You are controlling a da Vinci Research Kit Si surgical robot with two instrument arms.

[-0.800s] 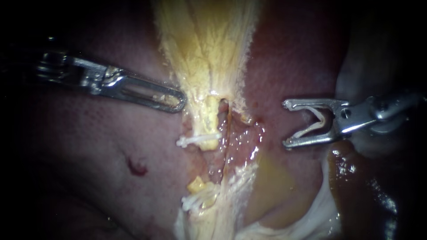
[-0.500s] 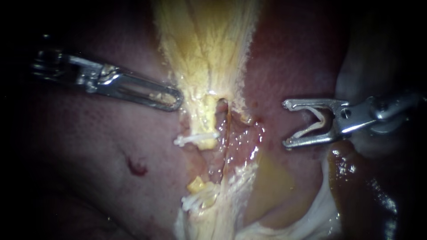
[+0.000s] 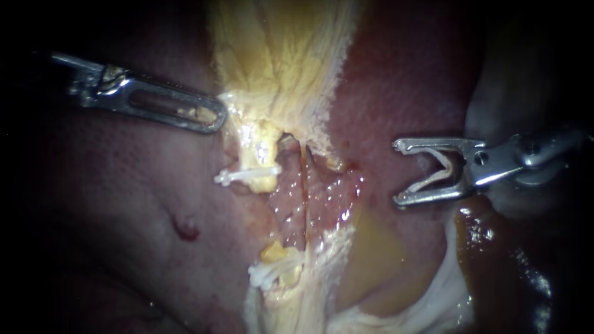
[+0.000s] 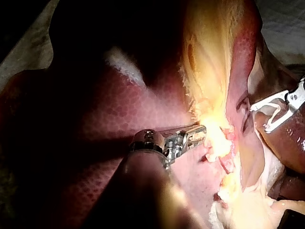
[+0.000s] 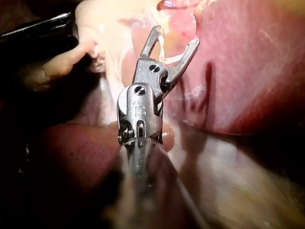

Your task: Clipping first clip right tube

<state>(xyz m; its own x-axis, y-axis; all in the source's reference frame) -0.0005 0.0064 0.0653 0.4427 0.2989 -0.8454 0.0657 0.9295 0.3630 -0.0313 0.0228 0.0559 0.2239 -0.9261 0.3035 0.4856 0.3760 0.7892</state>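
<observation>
My left instrument [image 3: 213, 117] comes in from the left, its jaws shut on the edge of the pale yellow gallbladder [image 3: 278, 55], drawing it up and left. Below, the left tube [image 3: 257, 154] carries a white clip [image 3: 244, 176]. The thin brownish right tube [image 3: 303, 185] runs bare beside it. More white clips [image 3: 269, 275] sit lower down. My right instrument [image 3: 399, 172] waits to the right, apart from the tubes, jaws wide around an open white clip [image 3: 436, 176]. The right wrist view shows this clip [image 5: 169, 59] between the jaws [image 5: 175, 35]. In the left wrist view, my left instrument's jaws [image 4: 200, 133] meet yellow tissue.
Dark red liver [image 3: 124, 204] lies on both sides, with a small red spot [image 3: 185, 230]. Yellow-brown fluid [image 3: 371, 260] pools below the right instrument. White tissue [image 3: 433, 303] lies at the lower right. A glistening raw gap separates the two tubes.
My left instrument has moved up and left, dragging the gallbladder edge and the clipped left tube with it. The gap between the tubes has widened. The right instrument has not moved.
</observation>
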